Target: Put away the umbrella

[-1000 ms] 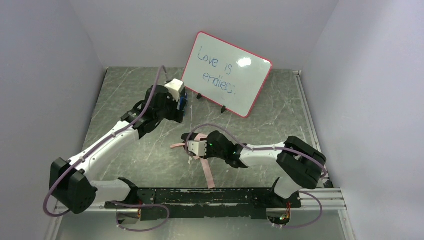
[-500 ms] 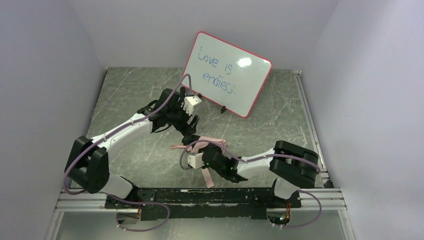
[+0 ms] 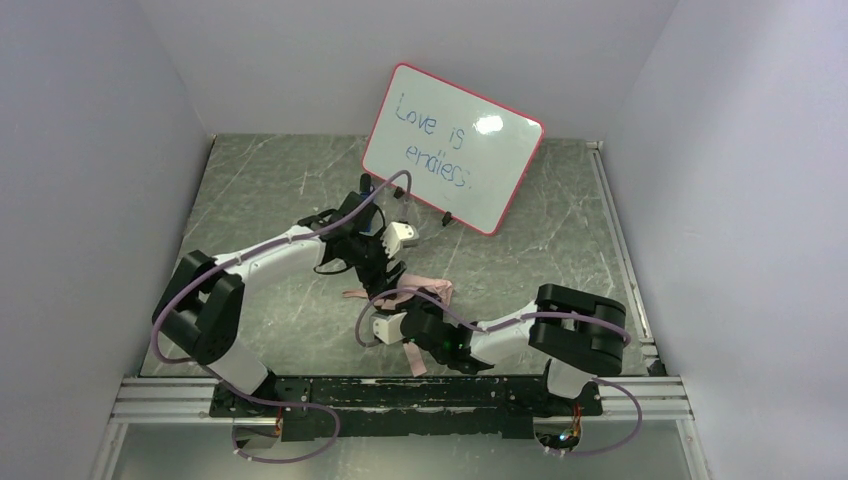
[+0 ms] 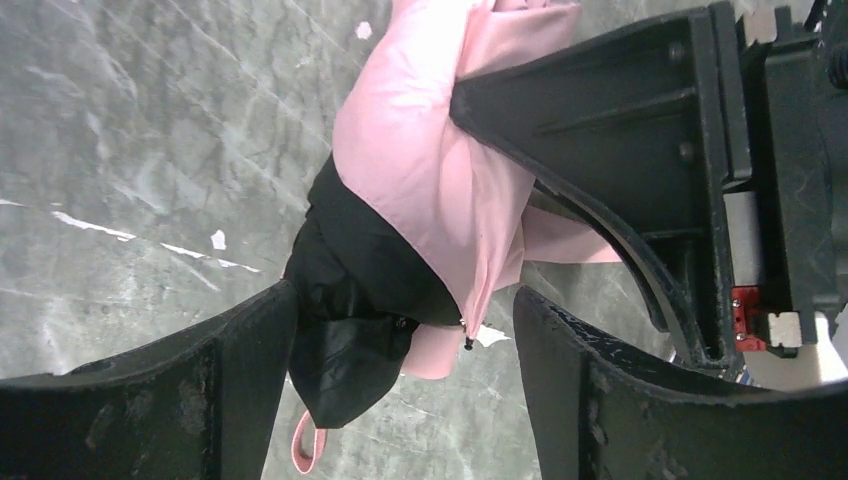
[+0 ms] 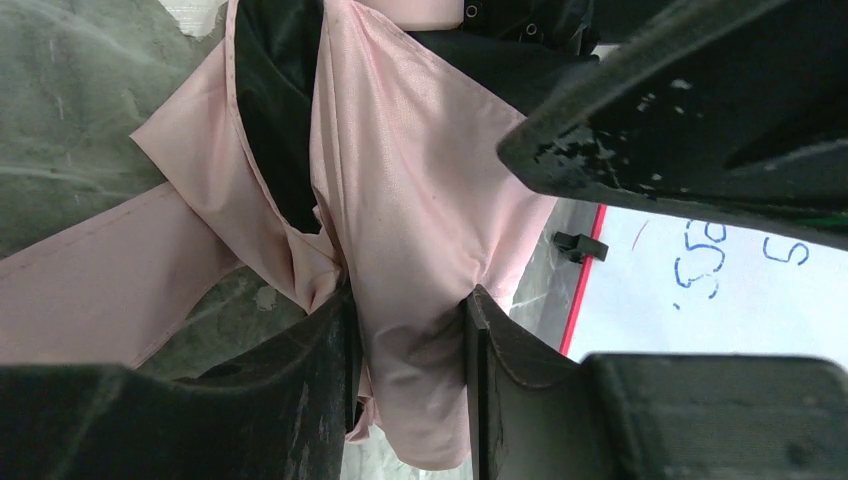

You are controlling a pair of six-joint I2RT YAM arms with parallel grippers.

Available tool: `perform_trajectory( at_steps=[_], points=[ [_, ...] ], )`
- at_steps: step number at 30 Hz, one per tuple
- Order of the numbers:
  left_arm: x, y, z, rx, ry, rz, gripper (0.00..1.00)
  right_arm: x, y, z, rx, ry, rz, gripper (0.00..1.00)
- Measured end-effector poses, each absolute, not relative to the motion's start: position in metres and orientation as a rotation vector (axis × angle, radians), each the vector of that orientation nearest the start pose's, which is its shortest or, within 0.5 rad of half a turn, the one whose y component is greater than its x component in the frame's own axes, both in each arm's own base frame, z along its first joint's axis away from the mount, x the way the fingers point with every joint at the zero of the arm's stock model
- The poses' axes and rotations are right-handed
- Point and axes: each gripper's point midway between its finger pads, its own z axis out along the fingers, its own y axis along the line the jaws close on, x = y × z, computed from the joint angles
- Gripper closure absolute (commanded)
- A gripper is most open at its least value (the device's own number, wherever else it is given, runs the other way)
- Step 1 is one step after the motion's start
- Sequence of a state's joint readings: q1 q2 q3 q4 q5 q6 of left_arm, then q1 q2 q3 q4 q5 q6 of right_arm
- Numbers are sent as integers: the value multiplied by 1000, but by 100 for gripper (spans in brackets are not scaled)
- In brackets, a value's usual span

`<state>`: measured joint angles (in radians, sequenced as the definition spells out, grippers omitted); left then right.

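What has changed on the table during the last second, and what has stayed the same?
The left claw swung away from the whiteboard toward the near side and now straddles the umbrella, open, not gripping it. The right claw, shut on the umbrella's fabric, drew it a little toward the near side too. The whiteboard stayed in place.

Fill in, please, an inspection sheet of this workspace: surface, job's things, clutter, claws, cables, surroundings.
Surface: dark marbled table, scratched, small white flecks.
Job's things: pink umbrella, crumpled, between both claws.
Clutter: red-framed whiteboard propped at the back, blue writing.
Claws: right claw shut on the umbrella's fabric; left claw open, one finger each side of the umbrella.
Cables: purple cables run along both arms and loop below the front rail.
Surroundings: plain pale walls on three sides.
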<state>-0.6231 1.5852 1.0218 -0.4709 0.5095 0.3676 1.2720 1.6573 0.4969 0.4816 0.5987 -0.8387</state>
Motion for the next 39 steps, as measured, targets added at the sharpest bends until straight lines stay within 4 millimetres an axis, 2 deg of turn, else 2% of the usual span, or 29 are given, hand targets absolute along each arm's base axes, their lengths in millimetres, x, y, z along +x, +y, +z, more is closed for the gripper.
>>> perform_trajectory(
  at_steps=[6,10,14,18,21,24,26,28,33,39],
  points=[
    [232,-264,62,1471,2179,-786,19,215,283,28,-1694,1314,-415,93],
    [227,-266,44,1530,2195,-791,21,215,283,28,-1693,1314,-411,93],
    [227,-267,27,1584,2211,-769,33,215,283,28,-1692,1315,-410,93],
    [228,-268,20,1620,2218,-733,46,214,283,28,-1689,1316,-408,93],
    [226,-269,20,1642,2225,-684,62,213,283,29,-1684,1320,-402,92],
    [227,-270,22,1672,2206,-628,82,212,281,30,-1678,1327,-394,89],
    [226,-271,24,1703,2180,-606,91,211,280,31,-1674,1329,-392,86],
    [223,-271,24,1718,2183,-595,94,210,279,31,-1676,1330,-384,77],
    [223,-270,24,1727,2180,-564,95,206,280,34,-1658,1341,-345,55],
    [224,-269,24,1724,2170,-542,95,191,273,42,-1645,1386,-241,45]
  ],
)
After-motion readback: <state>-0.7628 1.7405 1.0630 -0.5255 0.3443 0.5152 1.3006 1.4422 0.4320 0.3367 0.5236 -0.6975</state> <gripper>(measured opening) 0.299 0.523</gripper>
